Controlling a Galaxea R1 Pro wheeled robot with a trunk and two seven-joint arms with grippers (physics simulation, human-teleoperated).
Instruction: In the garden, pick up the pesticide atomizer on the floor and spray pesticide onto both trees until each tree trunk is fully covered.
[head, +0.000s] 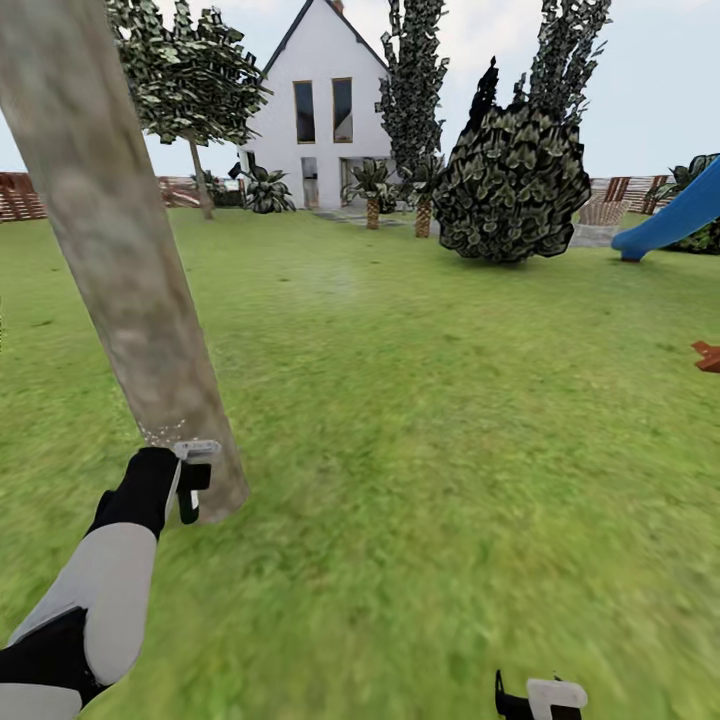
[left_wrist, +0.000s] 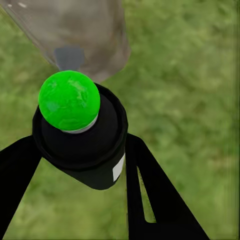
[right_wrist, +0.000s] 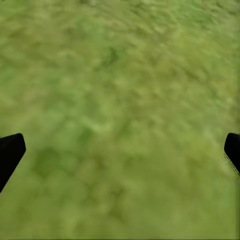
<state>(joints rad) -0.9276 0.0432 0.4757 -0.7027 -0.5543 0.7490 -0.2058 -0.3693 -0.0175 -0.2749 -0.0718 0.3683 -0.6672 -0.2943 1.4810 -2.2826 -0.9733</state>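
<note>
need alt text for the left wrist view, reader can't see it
The left gripper grips a small black pesticide atomizer between its two dark fingers; the bottle's round top shows bright green here. Just past it stands the base of a pale grey-brown tree trunk, with green grass all around.

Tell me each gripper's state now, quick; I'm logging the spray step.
Left gripper: shut on the small black atomizer bottle with a bright green top, beside the pale grey-brown tree trunk.
Right gripper: open, over grass.
</note>
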